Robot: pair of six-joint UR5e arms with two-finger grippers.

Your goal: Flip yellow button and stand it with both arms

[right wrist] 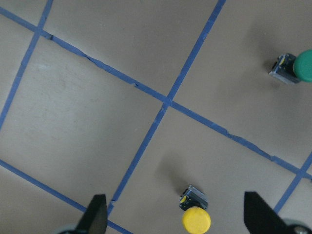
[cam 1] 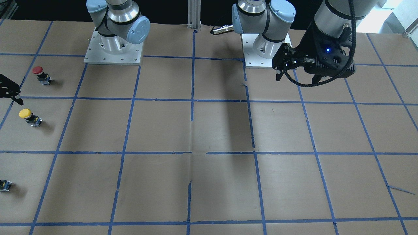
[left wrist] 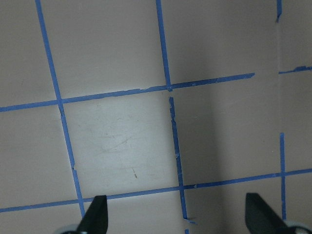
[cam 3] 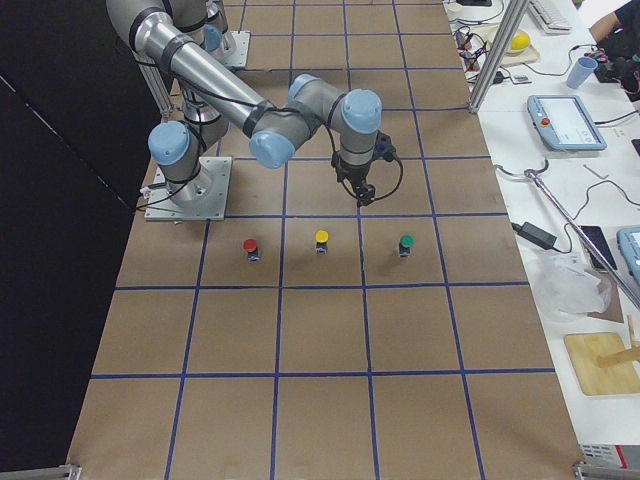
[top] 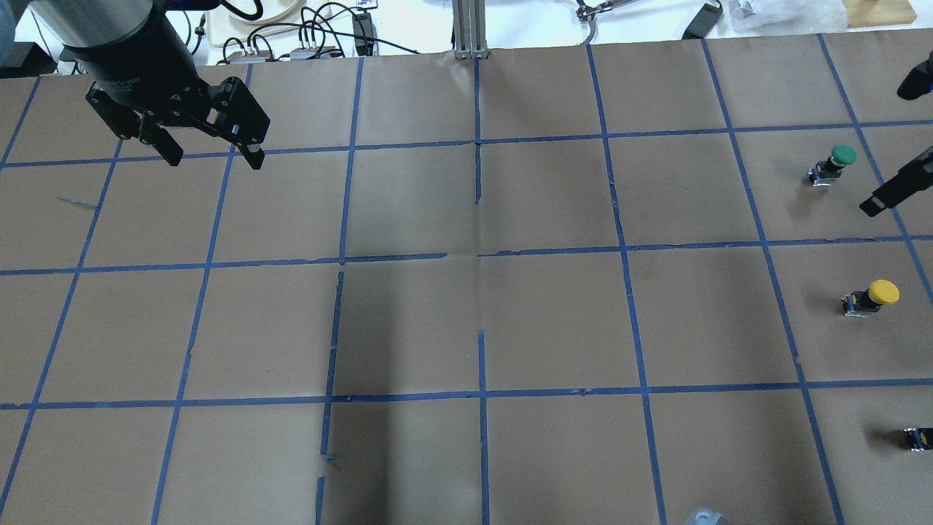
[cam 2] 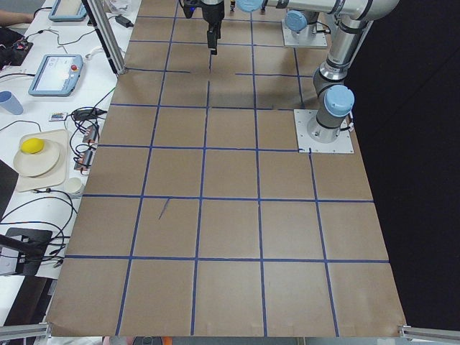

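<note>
The yellow button [right wrist: 195, 212] stands cap up on its dark body near the table's right end; it also shows in the overhead view [top: 871, 296], the front view [cam 1: 29, 117] and the right side view [cam 3: 321, 241]. My right gripper [right wrist: 171, 204] is open and empty. It hovers above the table [cam 3: 362, 192] between the yellow and green buttons, on the table-middle side of their row. My left gripper [top: 215, 157] is open and empty, high over the far left of the table [cam 1: 296, 78], far from the button. Its wrist view shows only bare table between the fingertips [left wrist: 100, 209].
A green button [top: 834, 164] stands beyond the yellow one and a red button [cam 1: 40, 74] on its robot side; all three form a row [cam 3: 250, 247]. A small dark switch body [top: 917, 437] is cut by the frame edge. Both arm bases [cam 1: 114, 49] stand at the robot's side.
</note>
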